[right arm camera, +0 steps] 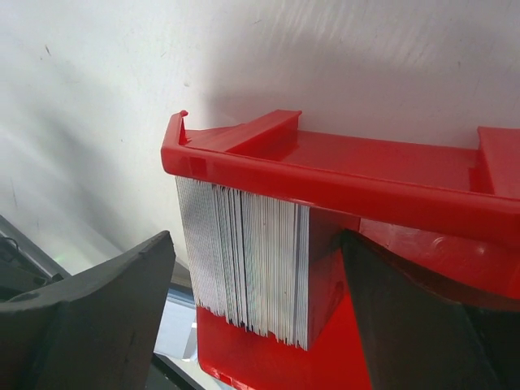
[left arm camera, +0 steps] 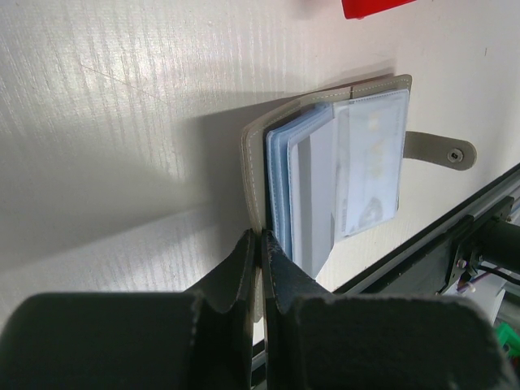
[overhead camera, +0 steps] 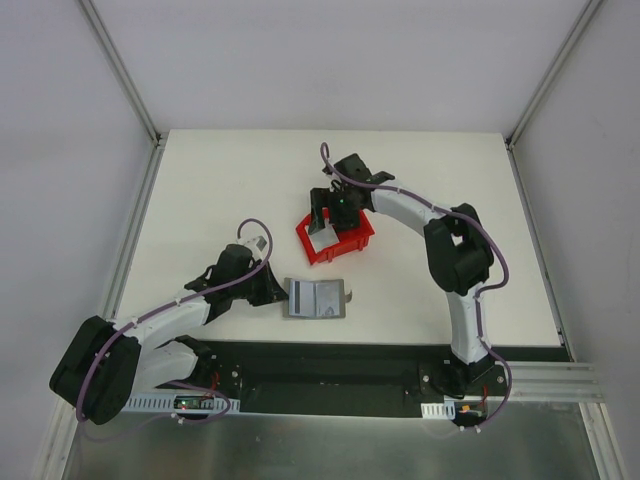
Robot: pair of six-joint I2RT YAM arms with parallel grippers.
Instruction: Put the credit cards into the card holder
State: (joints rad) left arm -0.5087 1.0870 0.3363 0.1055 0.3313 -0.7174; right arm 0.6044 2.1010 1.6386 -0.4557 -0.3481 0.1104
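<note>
The grey card holder lies open on the table near the front edge. In the left wrist view the card holder shows pale blue sleeves, a card in a clear slot and a strap with a snap. My left gripper is shut on the edge of its left cover; from above the left gripper is at the holder's left side. A stack of credit cards stands on edge in the red bin. My right gripper is open, its fingers on either side of the stack without touching it, and hangs over the bin.
The red bin sits mid-table, just beyond the card holder. The table's front edge and a black rail lie close in front of the holder. White walls and metal posts frame the table.
</note>
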